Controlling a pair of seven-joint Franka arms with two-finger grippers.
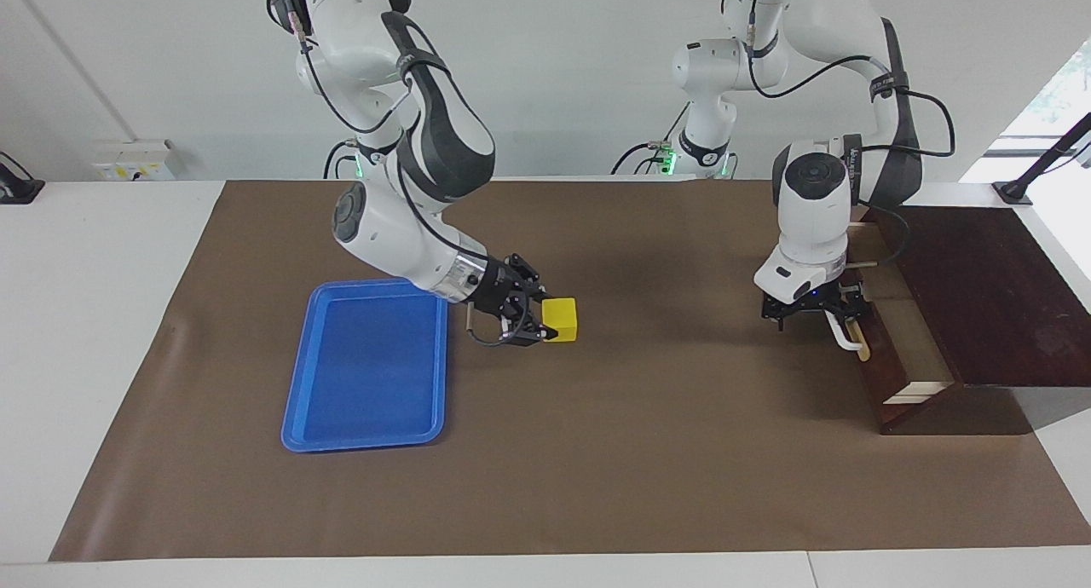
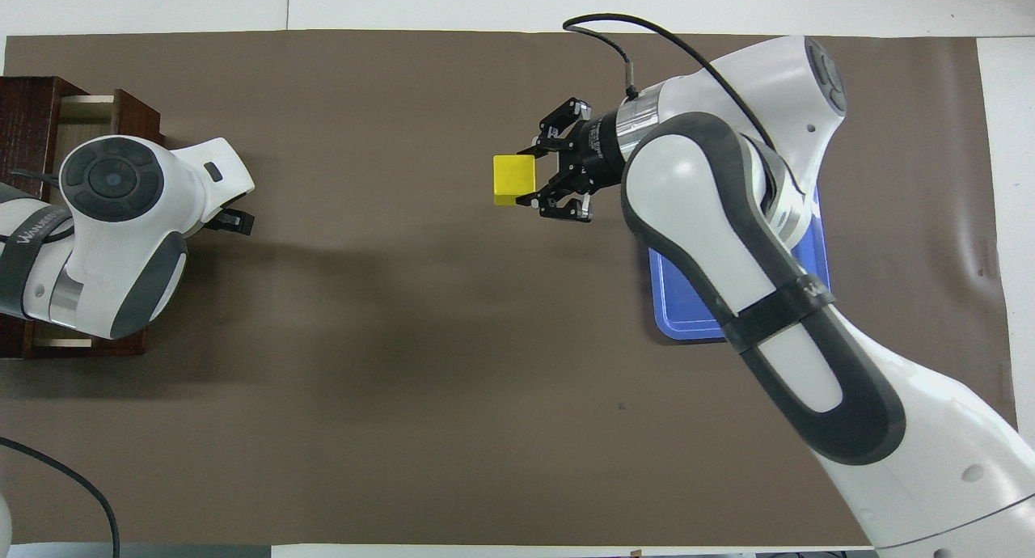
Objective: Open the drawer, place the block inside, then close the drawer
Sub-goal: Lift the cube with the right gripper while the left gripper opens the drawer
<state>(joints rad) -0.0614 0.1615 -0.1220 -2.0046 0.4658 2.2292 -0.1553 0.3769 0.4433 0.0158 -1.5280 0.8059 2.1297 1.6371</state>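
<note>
The yellow block point(image 1: 561, 318) is gripped between the fingers of my right gripper point(image 1: 545, 319), low over the brown mat between the blue tray and the drawer; it also shows in the overhead view point(image 2: 515, 179). The drawer point(image 1: 891, 379) of the dark brown box point(image 1: 989, 290) stands pulled out, with its pale interior point(image 1: 925, 349) showing. My left gripper point(image 1: 814, 308) is at the drawer's white handle point(image 1: 846, 337), at the end nearer to the robots. In the overhead view the left arm hides most of the drawer point(image 2: 133, 113).
A flat blue tray point(image 1: 366, 366) lies empty on the mat toward the right arm's end of the table, partly under the right arm in the overhead view point(image 2: 687, 299). The brown mat point(image 1: 648, 452) covers most of the table.
</note>
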